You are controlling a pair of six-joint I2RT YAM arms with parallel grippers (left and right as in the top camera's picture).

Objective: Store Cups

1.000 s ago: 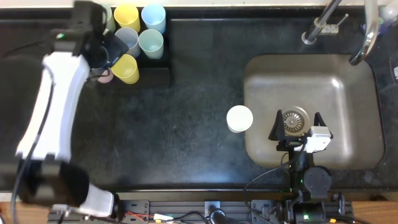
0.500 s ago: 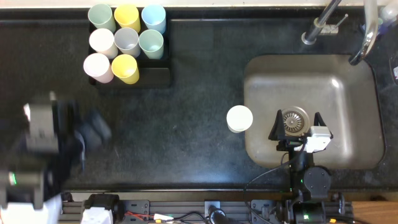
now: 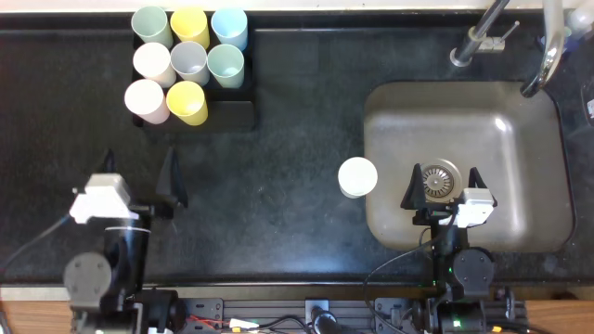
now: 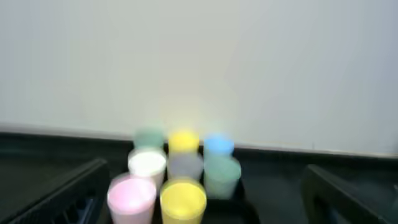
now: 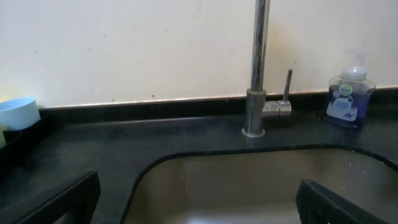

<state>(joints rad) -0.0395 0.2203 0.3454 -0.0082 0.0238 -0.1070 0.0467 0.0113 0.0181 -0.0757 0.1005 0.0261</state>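
The right wrist view's edge cuts the blue cup (image 5: pixel 18 113).

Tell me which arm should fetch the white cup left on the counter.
Right, most likely. The right gripper sits open over the sink, close beside the white cup on the counter. The left gripper, also open, is much farther off, on the cup rack's side.

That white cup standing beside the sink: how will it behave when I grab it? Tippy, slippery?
The white cup looks plain and smooth like the cups in the tray, so it is probably light, stiff plastic. Standing alone at the edge of the sink, it may tip or slide if nudged sideways.
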